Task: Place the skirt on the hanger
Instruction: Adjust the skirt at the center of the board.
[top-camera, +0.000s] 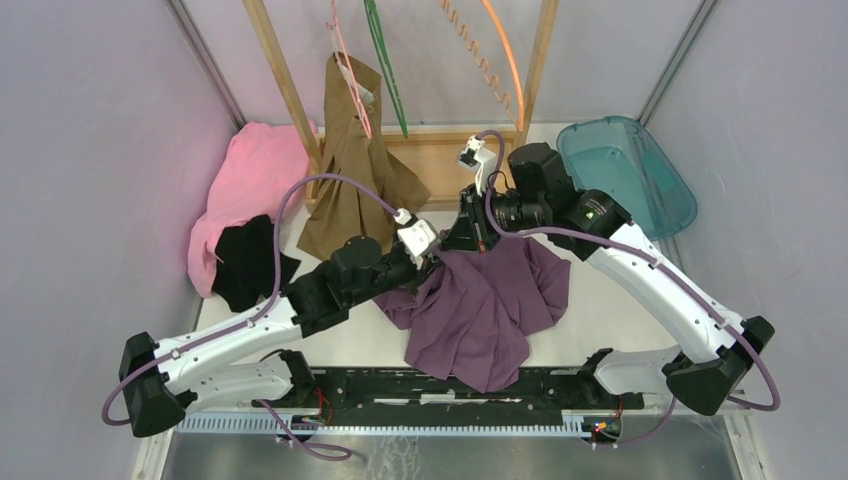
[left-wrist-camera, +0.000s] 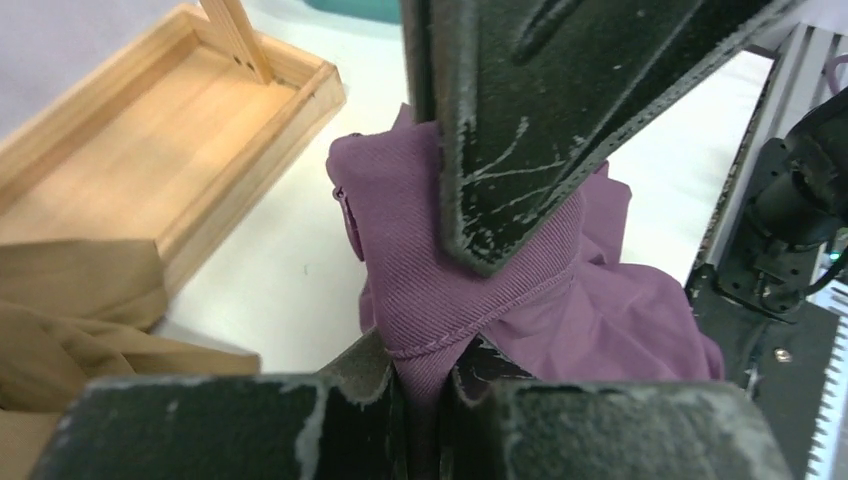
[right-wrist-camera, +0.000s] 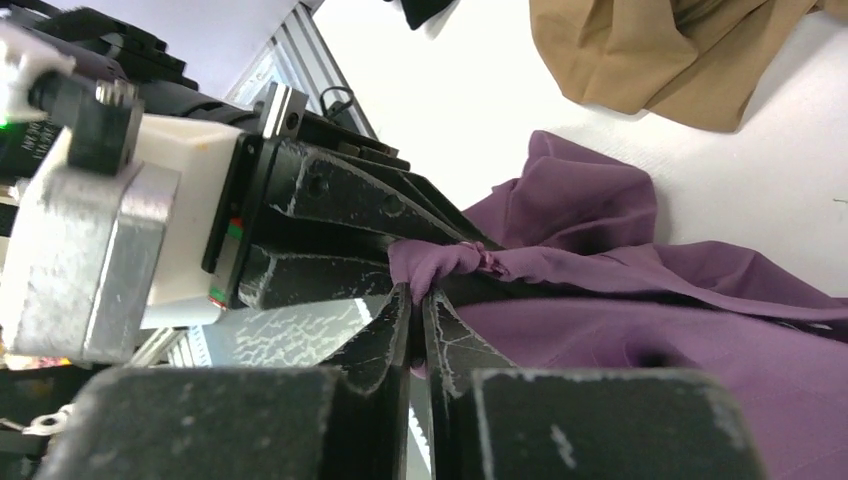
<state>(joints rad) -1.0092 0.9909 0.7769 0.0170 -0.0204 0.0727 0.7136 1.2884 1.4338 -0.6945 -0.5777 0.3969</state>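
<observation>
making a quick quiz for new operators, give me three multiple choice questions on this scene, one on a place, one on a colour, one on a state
1. Where does the teal tub sit?
A. at the far right
B. at the near left
C. at the near middle

2. What colour is the garment hanging on the wooden rack?
A. purple
B. brown
C. white

3. How do the left gripper and right gripper stand on the purple skirt?
A. both open above it
B. both shut on it
C. only the right one shut on it

Answers:
1 A, the top view shows the tub at the far right.
2 B, brown cloth hangs from the rack.
3 B, each wrist view shows its fingers pinched on purple fabric.
</observation>
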